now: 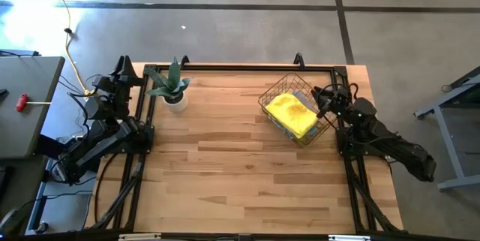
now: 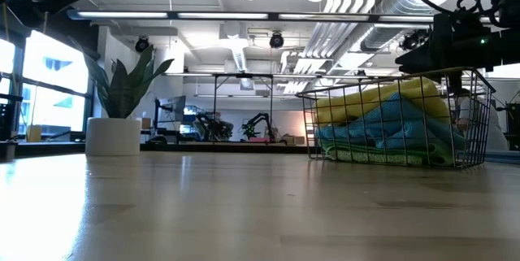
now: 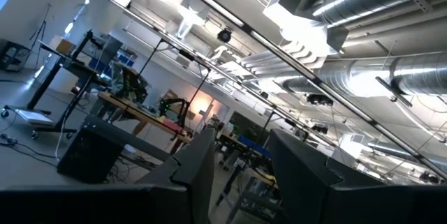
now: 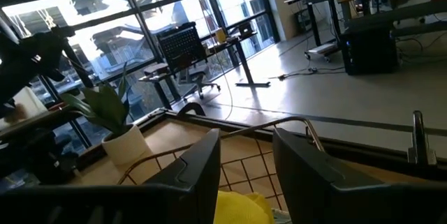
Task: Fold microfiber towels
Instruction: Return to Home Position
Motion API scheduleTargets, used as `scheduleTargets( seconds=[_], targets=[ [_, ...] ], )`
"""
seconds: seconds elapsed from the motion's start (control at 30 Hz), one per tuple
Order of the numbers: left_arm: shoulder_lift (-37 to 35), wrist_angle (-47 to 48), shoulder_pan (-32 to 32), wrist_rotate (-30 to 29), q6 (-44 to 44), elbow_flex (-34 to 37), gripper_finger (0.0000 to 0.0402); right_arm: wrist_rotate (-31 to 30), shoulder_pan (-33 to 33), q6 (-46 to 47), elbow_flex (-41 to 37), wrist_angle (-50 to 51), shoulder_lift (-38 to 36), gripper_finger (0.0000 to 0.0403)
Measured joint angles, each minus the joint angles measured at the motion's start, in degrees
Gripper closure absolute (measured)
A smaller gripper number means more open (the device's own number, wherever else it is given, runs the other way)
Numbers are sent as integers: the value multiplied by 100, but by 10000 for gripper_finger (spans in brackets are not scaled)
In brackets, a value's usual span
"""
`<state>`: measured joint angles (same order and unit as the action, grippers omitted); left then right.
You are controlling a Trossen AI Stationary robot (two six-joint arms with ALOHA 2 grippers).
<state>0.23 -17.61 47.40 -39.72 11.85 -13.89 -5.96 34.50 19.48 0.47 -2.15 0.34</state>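
My right gripper [image 1: 325, 100] hangs at the right-hand rim of the wire basket [image 1: 264, 98], toward the right side of the table [image 1: 240, 173]. In its wrist view the two dark fingers [image 4: 199, 175] are spread apart with nothing between them. Through the gap I see the basket's wire rim and, just under it, a corner of the yellow towel [image 4: 241, 206]. I cannot tell whether the fingertips touch the wire.

From above, the yellow towel lies folded on top of the pile and fills most of the basket. In the low view the right gripper is a dark shape over the basket's right end, and the stack reads in layers through the mesh. The yellow towel is highest, a blue towel [image 2: 390, 127] lies under it, and a green towel [image 2: 382, 157] is pressed along the bottom wires. All the cloth I can see is inside the basket.

My left gripper [image 1: 112, 83] sits at the table's left edge, over the black frame and well apart from the basket. Its fingers [image 3: 195, 175] are also spread and empty, and its camera looks up at ceiling ducts [image 3: 377, 1] rather than the table.

A potted plant [image 1: 172, 87] stands on the table between the left arm and the basket, nearer the left arm.
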Motion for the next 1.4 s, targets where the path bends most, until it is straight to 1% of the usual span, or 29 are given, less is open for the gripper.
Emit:
scheduleTargets(
  seconds=[0.27,0.3,0.33,0.4,0.47,0.5,0.57,0.63,0.7,0.8,0.97,1.07,1.2,1.4],
  targets=[
    [0,37,0,8,-83,0,273,4,0,-1,0,29,2,279],
    [0,195,-2,126,23,-6,273,4,0,-1,0,29,2,279],
    [0,409,-11,398,97,-7,273,7,0,-1,0,29,2,279],
    [2,851,-26,1336,28,-2,273,7,0,0,0,29,2,279],
    [2,1074,-48,2272,-188,0,273,9,0,-2,0,29,2,279],
    [2,1154,-74,2617,-291,0,273,9,0,0,0,29,2,279],
    [2,1331,-116,3189,-476,0,273,9,0,-2,0,29,2,279],
    [1,1427,-164,3476,-590,44,273,9,0,0,0,29,2,279],
    [-2,1221,-199,3478,-605,302,273,11,0,0,0,29,2,279],
    [2,602,-239,3478,-534,781,273,11,0,0,0,29,2,279],
    [2,-280,-367,3530,-511,1314,273,11,0,0,0,26,2,279],
    [-1,-143,-438,3527,-554,1320,273,13,-2,0,0,26,2,279],
    [-2,37,-506,3526,-860,1320,273,12,0,-1,0,26,2,279],
    [2,723,-629,3517,-1175,1320,273,13,-2,0,0,26,2,279]
  ],
)
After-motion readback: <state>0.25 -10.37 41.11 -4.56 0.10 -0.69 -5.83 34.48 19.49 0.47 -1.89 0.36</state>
